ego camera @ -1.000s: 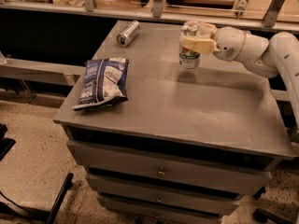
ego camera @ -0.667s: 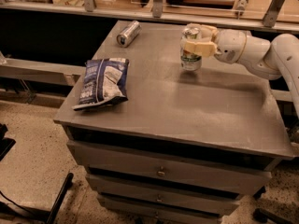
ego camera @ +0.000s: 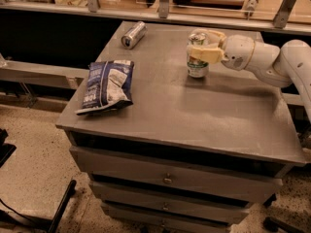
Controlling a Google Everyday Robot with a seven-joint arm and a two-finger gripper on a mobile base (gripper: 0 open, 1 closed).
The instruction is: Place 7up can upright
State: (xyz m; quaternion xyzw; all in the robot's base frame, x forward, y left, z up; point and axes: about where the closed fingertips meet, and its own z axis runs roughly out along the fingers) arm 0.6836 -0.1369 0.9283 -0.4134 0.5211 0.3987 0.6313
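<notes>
The 7up can, pale with green markings and a silver top, stands upright on the grey cabinet top toward the back right. My gripper reaches in from the right on a white arm and its cream fingers wrap the can's upper half. The can's base touches or nearly touches the surface.
A plain silver-grey can lies on its side at the back left of the top. A blue and white chip bag lies flat at the left front. A rail with metal posts runs behind the cabinet. Drawers face the front.
The gripper and the can have stayed almost in place, with a slight shift down. The chip bag and the lying can have not moved.
</notes>
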